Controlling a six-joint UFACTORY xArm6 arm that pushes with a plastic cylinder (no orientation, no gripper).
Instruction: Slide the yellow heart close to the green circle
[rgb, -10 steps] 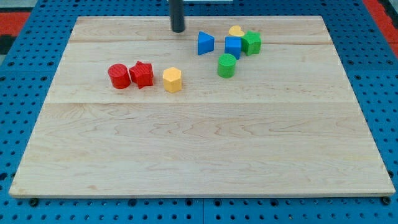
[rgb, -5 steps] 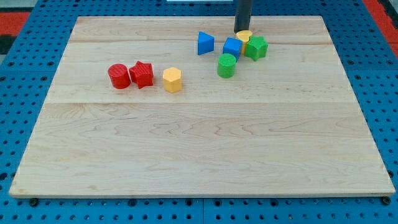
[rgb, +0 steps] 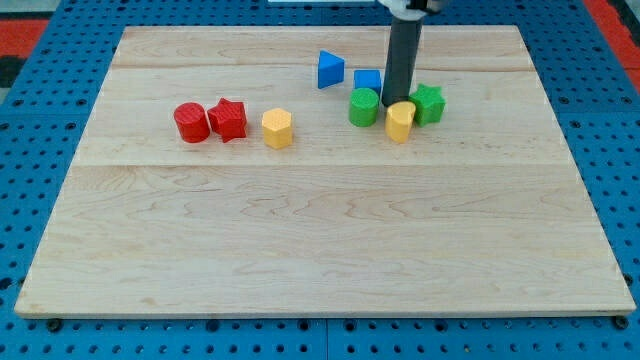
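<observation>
The yellow heart (rgb: 400, 123) lies just right of the green circle (rgb: 364, 106), a small gap between them. My tip (rgb: 394, 104) sits at the heart's top edge, touching it, between the green circle and the green star-like block (rgb: 428, 104). The green circle partly hides the blue cube (rgb: 368, 80) behind it.
A blue triangle (rgb: 331, 69) lies up-left of the cube. A yellow hexagon (rgb: 277, 128), a red star-like block (rgb: 228, 119) and a red cylinder (rgb: 191, 122) line up at the left. The wooden board (rgb: 320, 230) sits on a blue pegboard.
My tip swept right along the top, then came down the view, pushing the yellow heart from behind the blue cube to beside the green circle. The green star shifted right and down.
</observation>
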